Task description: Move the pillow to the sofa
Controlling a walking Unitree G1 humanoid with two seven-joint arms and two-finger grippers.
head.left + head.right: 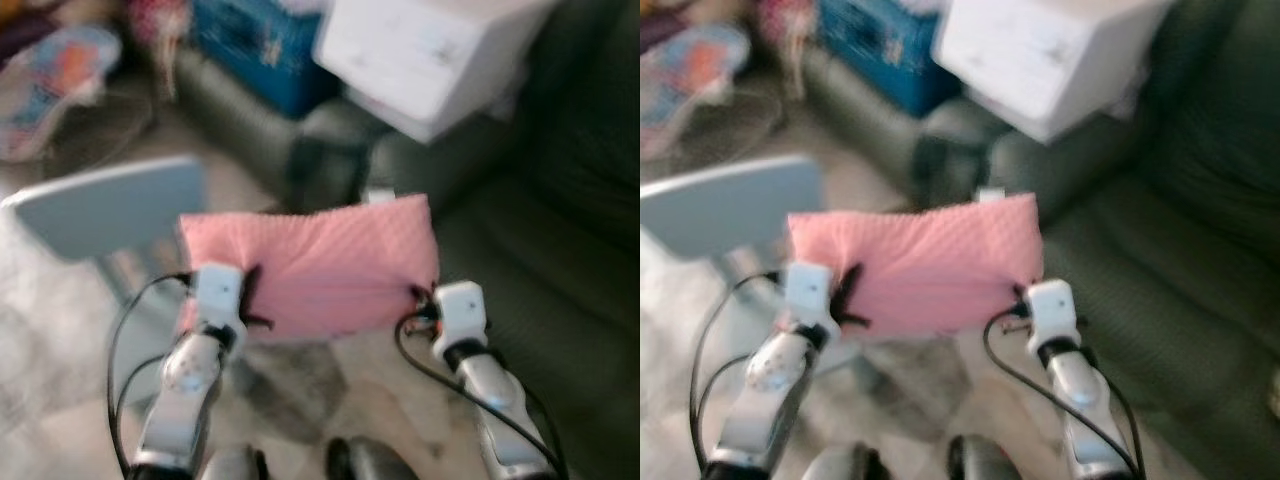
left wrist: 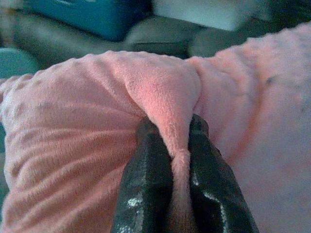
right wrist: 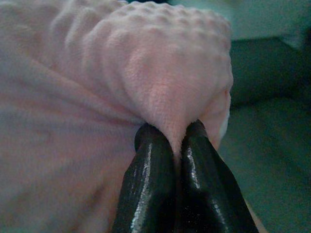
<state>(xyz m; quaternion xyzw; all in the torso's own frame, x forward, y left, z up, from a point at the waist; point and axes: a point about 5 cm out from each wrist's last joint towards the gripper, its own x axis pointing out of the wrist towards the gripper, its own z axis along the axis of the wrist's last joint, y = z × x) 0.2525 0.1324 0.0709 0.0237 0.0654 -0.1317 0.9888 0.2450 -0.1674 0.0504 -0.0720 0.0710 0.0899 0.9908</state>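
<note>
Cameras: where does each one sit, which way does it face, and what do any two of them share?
Left eye view: on the head, looking forward and down at the pillow held before the sofa; both silver arms show.
Right eye view: same head, same scene.
Left wrist view: along the left pincer, shut on a pillow fold.
Right wrist view: along the right pincer, shut on a pillow corner.
Shared: all four see the pillow.

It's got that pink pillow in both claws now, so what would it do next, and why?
Probably carry it forward and to its right, over the dark sofa seat. Both the left gripper and the right gripper pinch folds of the pink pillow, which hangs in the air short of the cushions.
</note>
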